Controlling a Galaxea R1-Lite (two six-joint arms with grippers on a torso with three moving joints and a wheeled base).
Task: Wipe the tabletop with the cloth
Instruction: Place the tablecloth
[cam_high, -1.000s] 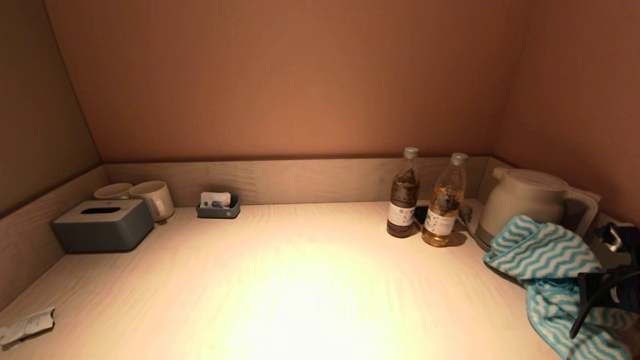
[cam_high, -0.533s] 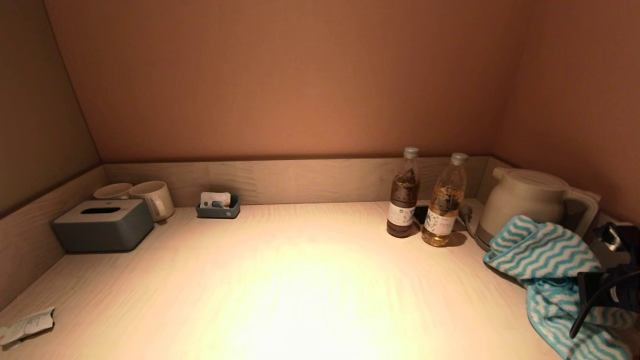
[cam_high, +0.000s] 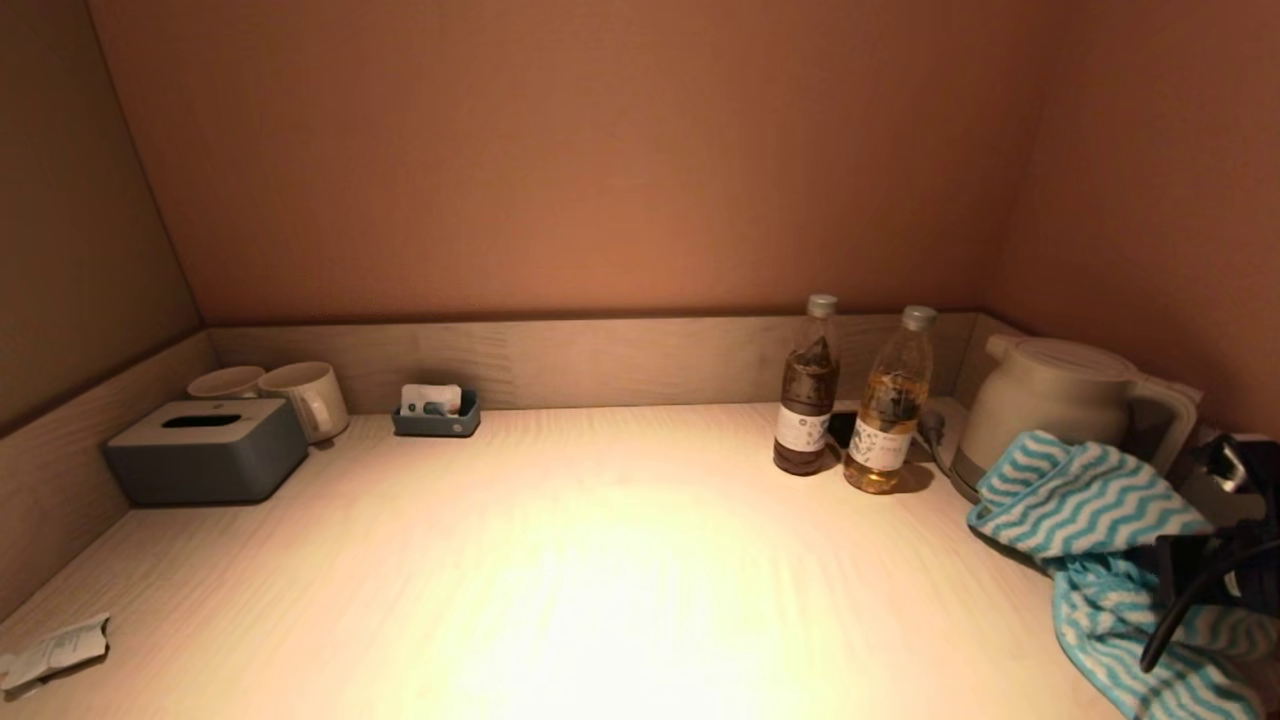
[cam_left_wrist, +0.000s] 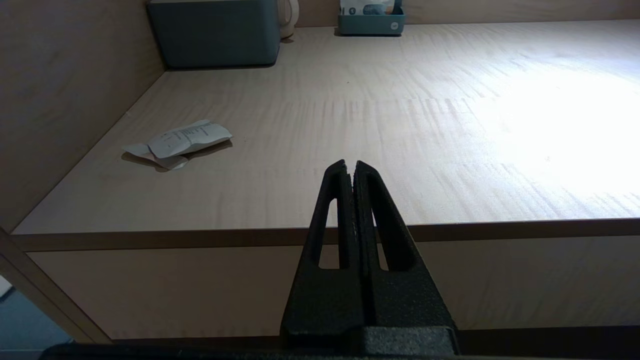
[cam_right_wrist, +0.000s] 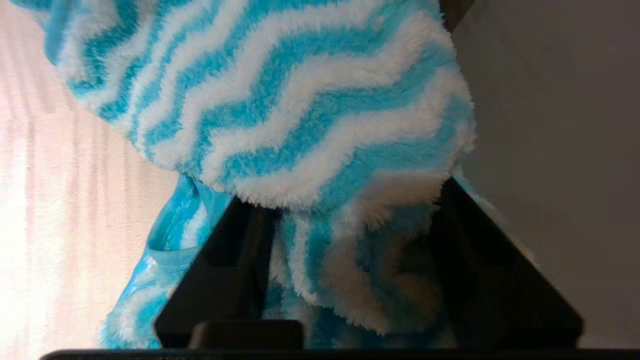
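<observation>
Head view, right gripper (cam_high: 1180, 575) open around cloth (cam_high: 1085, 500), bottle (cam_high: 806, 400) labels unreadable

No readable text: white labels on the dark-liquid plastic bottle (cam_high: 807, 385) and amber-liquid plastic bottle (cam_high: 889, 405), print on near-left crumpled paper slip (cam_left_wrist: 179, 143), all illegible.

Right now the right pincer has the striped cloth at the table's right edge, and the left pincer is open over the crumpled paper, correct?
Not quite. The right pincer is open around the striped cloth, and the left wrist view shows the left pincer shut, off the table's front edge, apart from the crumpled paper.
</observation>
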